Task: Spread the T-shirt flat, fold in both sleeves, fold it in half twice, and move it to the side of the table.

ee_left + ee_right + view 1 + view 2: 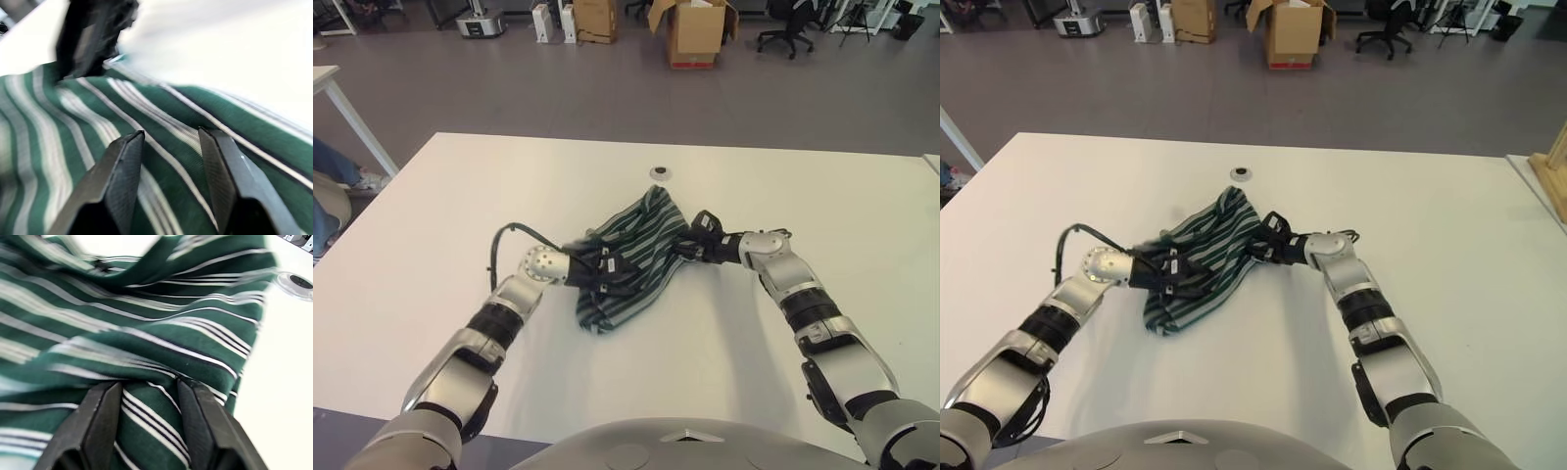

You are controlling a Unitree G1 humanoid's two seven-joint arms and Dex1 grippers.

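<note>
A green T-shirt (631, 259) with white and dark stripes lies crumpled in a heap at the middle of the white table (440, 206). My left gripper (604, 271) rests on the heap's left side. In the left wrist view its fingers (122, 181) stand apart, open, with the tips on top of the striped cloth. My right gripper (691, 241) is at the heap's right edge. In the right wrist view its fingers (98, 426) also stand apart, part open, with their tips on the cloth.
A small round dark fitting (660, 173) is set in the table just beyond the shirt. Bare tabletop lies on all sides of the heap. A wooden frame (1555, 166) stands off the right edge. Boxes (693, 31) and a chair stand on the floor beyond.
</note>
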